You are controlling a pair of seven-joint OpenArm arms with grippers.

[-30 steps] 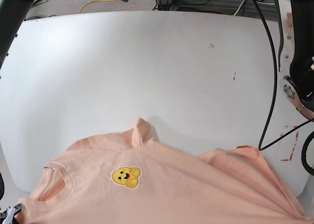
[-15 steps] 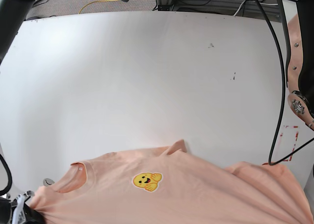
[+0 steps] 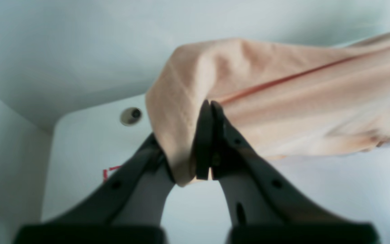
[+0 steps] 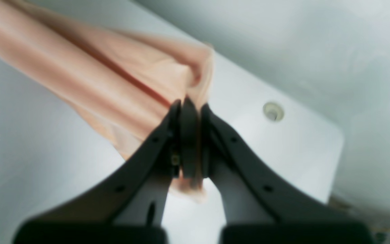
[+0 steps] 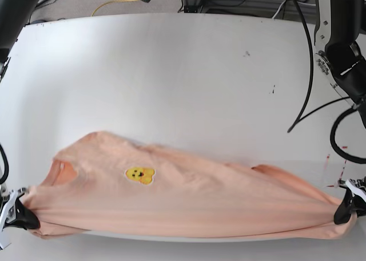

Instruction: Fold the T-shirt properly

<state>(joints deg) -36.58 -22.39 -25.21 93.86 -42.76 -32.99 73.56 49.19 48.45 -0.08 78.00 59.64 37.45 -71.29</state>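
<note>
The peach-pink T-shirt [image 5: 189,198] is stretched wide across the near part of the white table [image 5: 171,72], chest side up, with its yellow face patch [image 5: 140,175] left of centre. My left gripper [image 5: 344,208] is shut on the shirt's right end at the view's lower right. My right gripper [image 5: 22,215] is shut on the left end near the collar. In the left wrist view the left gripper [image 3: 210,103] pinches a fold of the T-shirt [image 3: 283,95]. The right wrist view shows the right gripper [image 4: 188,101] pinching bunched T-shirt [image 4: 113,78] cloth.
Red tape marks [image 5: 337,169] lie on the table at the right, beside a black cable [image 5: 311,72] hanging from the left arm. A round grommet [image 4: 273,111] sits near a table corner. More cables lie on the floor beyond the far edge.
The two grippers have come down with the shirt still stretched between them. The face patch has shifted left and farther from the near edge.
</note>
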